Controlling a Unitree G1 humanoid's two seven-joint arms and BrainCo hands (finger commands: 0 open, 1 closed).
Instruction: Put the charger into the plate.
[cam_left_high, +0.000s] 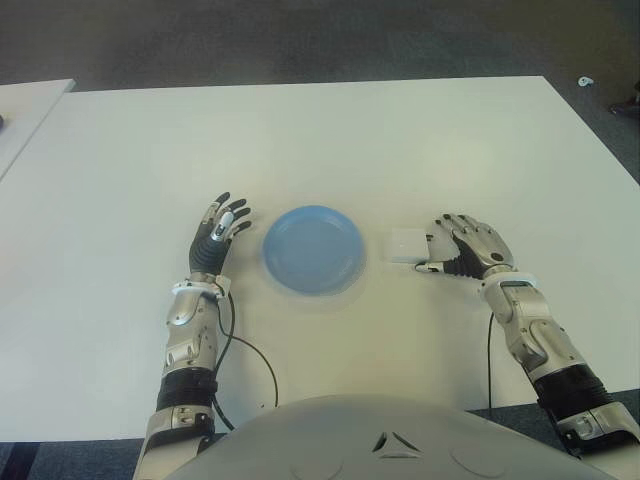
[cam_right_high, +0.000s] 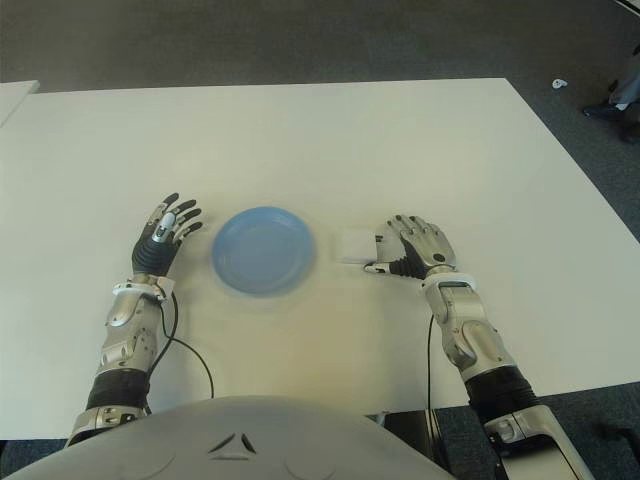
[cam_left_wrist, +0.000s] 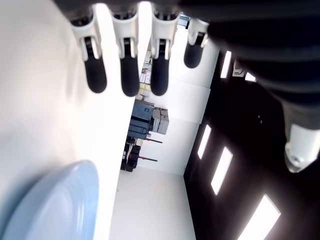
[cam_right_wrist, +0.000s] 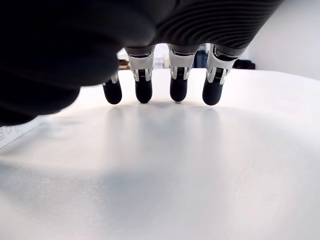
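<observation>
The charger (cam_left_high: 407, 246) lies on the surface (cam_left_high: 330, 150) between the plate (cam_left_high: 313, 248) and the right hand (cam_left_high: 468, 247), whose spread fingers hold nothing. The left hand (cam_left_high: 217, 235), also spread and empty, shows left of the plate.

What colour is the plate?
Light blue, plain; the plate shows best in the left eye view.

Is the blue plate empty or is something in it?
Empty: the blue plate shows bare; the white charger lies on the table beside it.
</observation>
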